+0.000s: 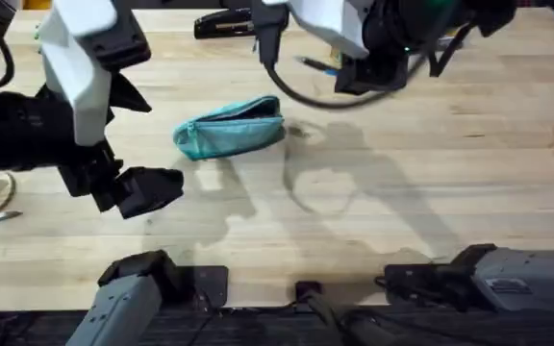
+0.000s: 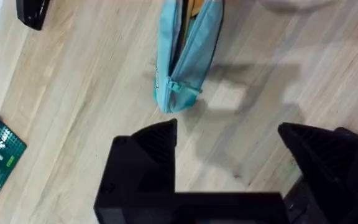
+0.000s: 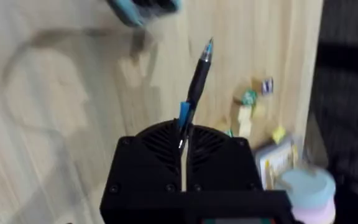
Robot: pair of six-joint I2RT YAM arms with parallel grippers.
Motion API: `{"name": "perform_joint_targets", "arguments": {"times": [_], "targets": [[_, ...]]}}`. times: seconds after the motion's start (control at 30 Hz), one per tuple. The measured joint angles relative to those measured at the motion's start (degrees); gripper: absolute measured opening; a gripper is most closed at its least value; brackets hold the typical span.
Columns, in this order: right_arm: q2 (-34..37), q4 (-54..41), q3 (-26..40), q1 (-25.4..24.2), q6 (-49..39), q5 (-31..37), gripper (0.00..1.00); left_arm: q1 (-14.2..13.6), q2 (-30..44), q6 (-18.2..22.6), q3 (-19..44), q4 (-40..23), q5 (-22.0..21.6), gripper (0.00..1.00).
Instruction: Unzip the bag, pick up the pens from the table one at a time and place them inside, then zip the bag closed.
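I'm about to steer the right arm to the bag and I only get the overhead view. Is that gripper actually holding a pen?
Observer: Yes. The right wrist view shows the right gripper shut on a black pen, which sticks out past its fingertips.
Operator: Is the bag unzipped?
Observer: The left wrist view shows the bag with its zip parted along its length and something orange inside.
Operator: Is the left gripper gripping the bag?
Observer: No. The left gripper is open and empty, over the table just short of the bag's end.
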Motion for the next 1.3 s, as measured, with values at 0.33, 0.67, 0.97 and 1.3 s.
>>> {"name": "perform_joint_targets", "arguments": {"times": [0.33, 0.67, 0.97, 1.3], "targets": [[4.6, 0.2, 0.0, 0.0, -9.3, -11.6, 0.033, 0.6, 0.0, 0.1, 0.0, 0.0, -0.4, 0.993], [9.0, 2.8, 0.0, 0.0, -12.2, -16.2, 0.033, 9.4, 1.3, 7.9, 0.0, 1.5, -1.3, 0.994], [13.8, 8.2, 0.0, 0.8, -13.1, -17.4, 0.033, 18.0, 14.8, 19.5, 0.0, 6.5, 0.7, 0.995], [19.1, 10.5, 0.0, 2.2, -13.1, -17.5, 0.033, 21.6, 22.7, 24.1, 0.0, 10.3, 1.4, 0.994]]}}
